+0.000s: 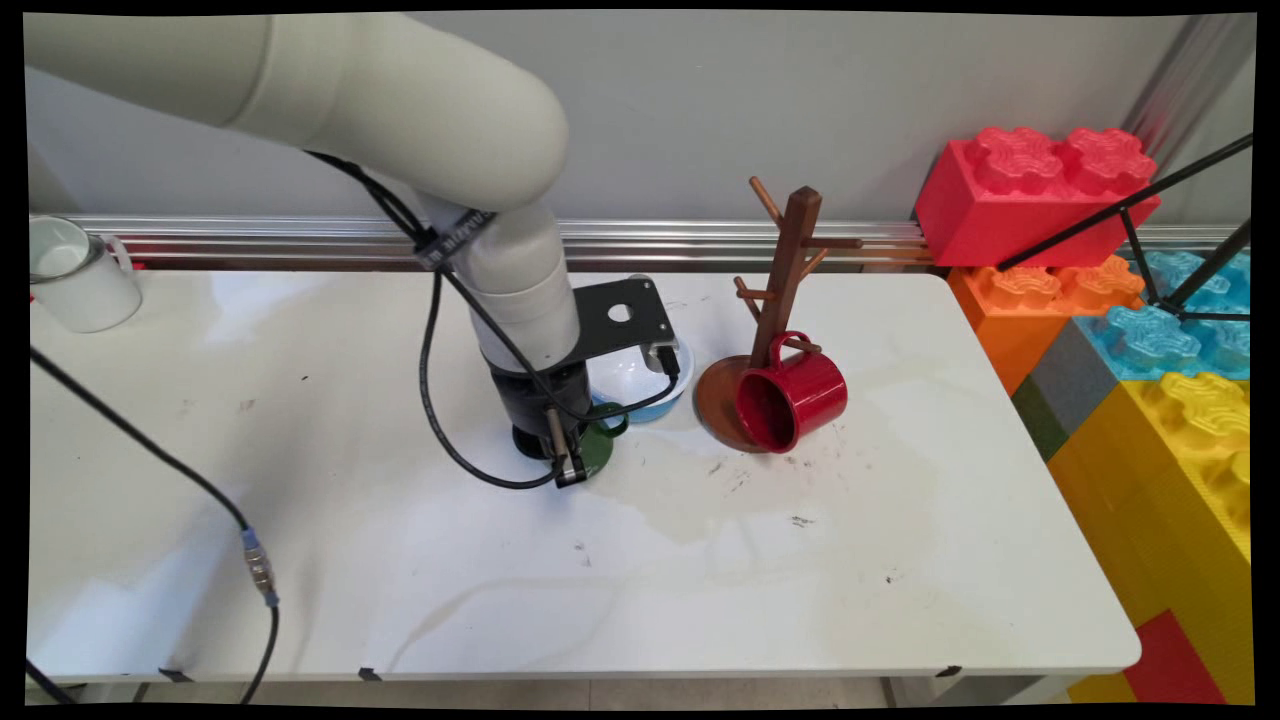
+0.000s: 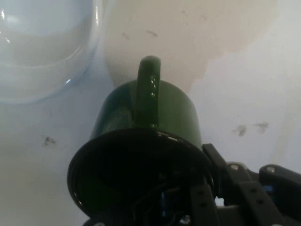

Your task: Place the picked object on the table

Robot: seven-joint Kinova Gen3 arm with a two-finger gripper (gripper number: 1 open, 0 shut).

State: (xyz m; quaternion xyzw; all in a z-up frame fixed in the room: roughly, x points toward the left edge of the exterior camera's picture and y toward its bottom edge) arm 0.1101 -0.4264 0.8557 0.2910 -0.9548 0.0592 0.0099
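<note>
We see a green mug (image 2: 141,117) lying on its side near the middle of the white table (image 1: 800,580), its handle up, with the black gripper (image 1: 560,445) down upon it; whether the claw grips or is released we cannot tell. Just beside it sits a pale blue bowl (image 1: 640,385). Toward the right edge, a red mug (image 1: 792,398) hangs low on a wooden mug tree (image 1: 785,270). A white mug (image 1: 75,275) stands at the far left corner.

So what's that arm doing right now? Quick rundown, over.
Gripper down on green mug, mug lying on its side; fingers hidden. Pale blue bowl right beside it. Red mug hanging low on the mug tree.
</note>
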